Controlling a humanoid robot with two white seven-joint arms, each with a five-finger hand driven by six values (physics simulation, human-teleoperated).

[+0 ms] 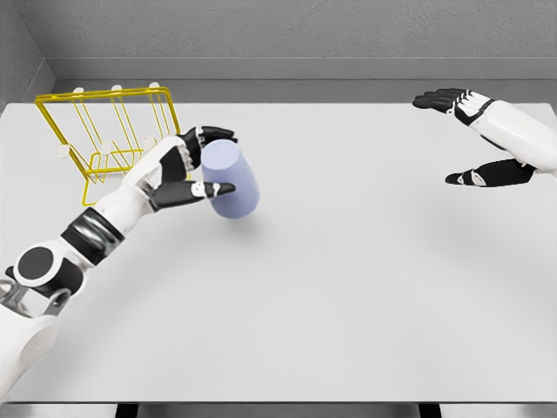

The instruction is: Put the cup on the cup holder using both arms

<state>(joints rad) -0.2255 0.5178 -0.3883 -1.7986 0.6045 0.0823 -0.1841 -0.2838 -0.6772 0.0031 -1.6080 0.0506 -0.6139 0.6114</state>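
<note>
From the head view I see my left hand reaching over the white counter. Its arm comes in from the lower left corner. The hand is at the blue cup. The fingers are curled partway around the cup. Some dark fingers go over the top edge of the cup. The thumb lies across the front of the cup, lower down. So the hand is closed on the cup, but not tight like a fist. The cup leans a little, with its top toward the left. I cannot tell if its bottom is touching the counter, but there is a soft shadow under it.

Just behind my left hand is the yellow wire cup holder. It sits on the back left part of the counter. It has small white tips on its pegs. The cup is just beside the holder, to its right, and not on it.

My right hand is far over on the right side, well apart from the cup. Its arm comes in from the right edge. Its fingers are spread wide open, the thumb low and the others high. It holds nothing and touches nothing.
</note>
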